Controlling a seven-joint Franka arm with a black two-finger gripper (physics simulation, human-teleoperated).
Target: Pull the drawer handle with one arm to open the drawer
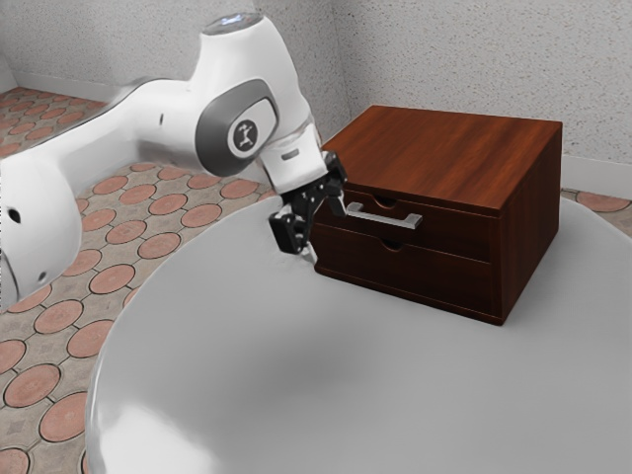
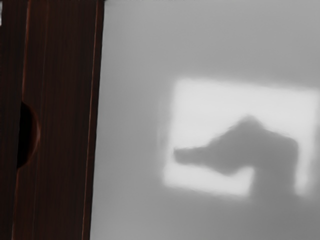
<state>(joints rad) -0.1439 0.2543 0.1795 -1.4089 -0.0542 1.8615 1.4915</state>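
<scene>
A dark wooden cabinet [image 1: 449, 148] with two stacked drawers stands on the round grey table [image 1: 296, 375]. The upper drawer [image 1: 444, 232] carries a silver bar handle [image 1: 385, 215]; the lower drawer [image 1: 415, 272] has only a finger notch. My black gripper [image 1: 301, 235] hangs at the cabinet's front corner on the exterior view's left, just beside the handle's near end. It is not holding the handle. In the wrist view, the dark drawer front [image 2: 55, 125] with a rounded notch [image 2: 27, 135] runs beside my hand, above the grey table [image 2: 200, 50].
The table stretches wide and bare in front of the cabinet. A tiled floor [image 1: 128, 217] lies beyond the table's edge on the exterior view's left, with grey walls [image 1: 474, 49] behind. A bright patch holding my hand's shadow [image 2: 240, 145] lies on the table.
</scene>
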